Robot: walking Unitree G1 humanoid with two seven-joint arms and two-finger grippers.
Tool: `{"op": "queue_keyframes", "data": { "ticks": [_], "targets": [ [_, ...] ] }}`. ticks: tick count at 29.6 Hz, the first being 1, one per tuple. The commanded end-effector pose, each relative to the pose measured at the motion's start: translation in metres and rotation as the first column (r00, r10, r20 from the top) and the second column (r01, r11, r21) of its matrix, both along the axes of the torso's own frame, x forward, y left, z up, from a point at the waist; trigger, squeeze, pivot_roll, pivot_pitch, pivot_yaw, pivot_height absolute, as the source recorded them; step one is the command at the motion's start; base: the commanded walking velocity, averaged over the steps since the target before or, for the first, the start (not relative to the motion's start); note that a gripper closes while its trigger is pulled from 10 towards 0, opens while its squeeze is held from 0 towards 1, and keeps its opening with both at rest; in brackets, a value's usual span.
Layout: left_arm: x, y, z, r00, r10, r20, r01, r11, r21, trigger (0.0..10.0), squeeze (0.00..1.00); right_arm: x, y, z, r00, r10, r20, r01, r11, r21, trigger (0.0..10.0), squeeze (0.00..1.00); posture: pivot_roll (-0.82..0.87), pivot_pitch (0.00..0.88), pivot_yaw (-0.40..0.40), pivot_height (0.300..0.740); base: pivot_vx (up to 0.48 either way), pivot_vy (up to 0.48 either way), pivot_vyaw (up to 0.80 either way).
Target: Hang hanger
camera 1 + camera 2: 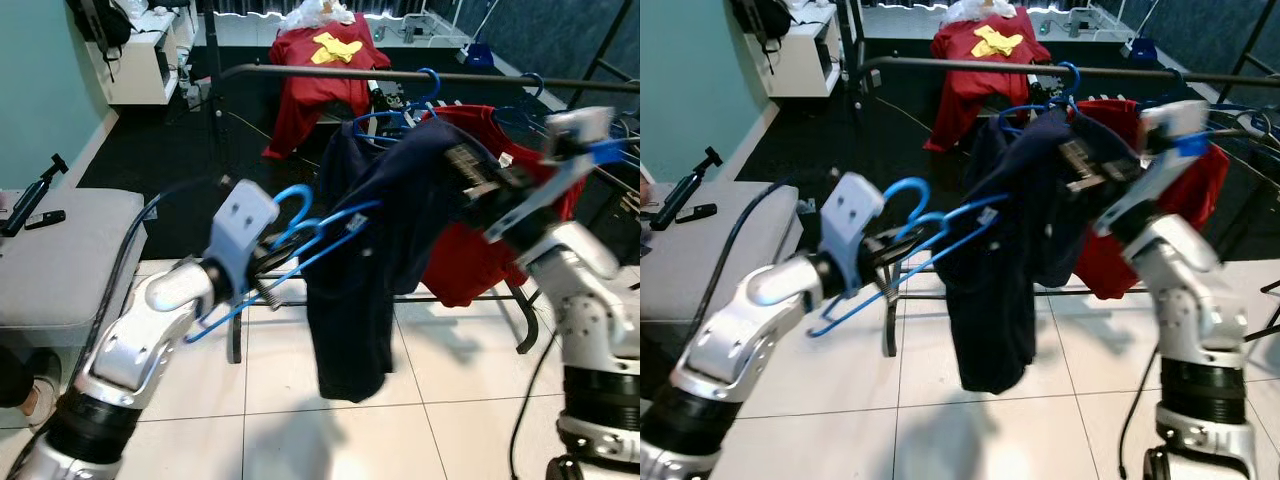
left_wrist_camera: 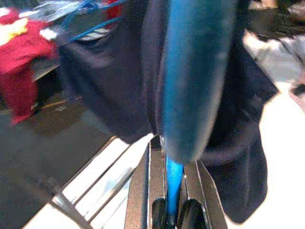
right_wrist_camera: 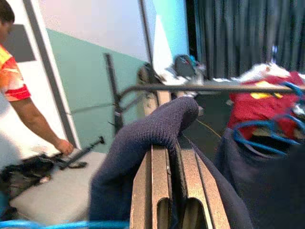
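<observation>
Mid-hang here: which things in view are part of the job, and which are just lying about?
Job: blue hanger in left gripper; navy garment pinched by right gripper; clothes rail.

Lying about: red shirt behind; grey bench; a person's hand.

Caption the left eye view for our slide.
Left tool holds blue hanger; right tool lifts navy shirt.
</observation>
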State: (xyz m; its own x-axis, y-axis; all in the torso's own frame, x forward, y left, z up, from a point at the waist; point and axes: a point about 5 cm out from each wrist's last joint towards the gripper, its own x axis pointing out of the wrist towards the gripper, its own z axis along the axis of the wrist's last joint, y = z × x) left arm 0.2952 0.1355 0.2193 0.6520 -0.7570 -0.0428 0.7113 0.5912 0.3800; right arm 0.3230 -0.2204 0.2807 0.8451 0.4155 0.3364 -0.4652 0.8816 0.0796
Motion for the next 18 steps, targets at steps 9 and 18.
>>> {"op": "queue_keyframes", "data": {
  "ticks": [9,18],
  "targets": [
    [0.0,0.044,-0.012,0.987,-0.013,-0.159,-0.032,0.959,-0.28,10.0,0.0,0.004,-0.035,-0.098,0.87,-0.315,-0.379,0.222,0.937,-0.27,0.0,0.0,0.05,0.077,-0.044,0.74,0.0,0.0,0.0],
    [-0.01,0.043,-0.126,0.74,0.491,-0.46,-0.613,0.773,-0.161,10.0,0.0,-0.021,0.012,-0.143,0.885,-0.145,-0.443,0.059,0.978,-0.202,10.0,0.0,0.06,0.068,-0.049,0.74,0.0,0.0,0.37]
  ]
}}
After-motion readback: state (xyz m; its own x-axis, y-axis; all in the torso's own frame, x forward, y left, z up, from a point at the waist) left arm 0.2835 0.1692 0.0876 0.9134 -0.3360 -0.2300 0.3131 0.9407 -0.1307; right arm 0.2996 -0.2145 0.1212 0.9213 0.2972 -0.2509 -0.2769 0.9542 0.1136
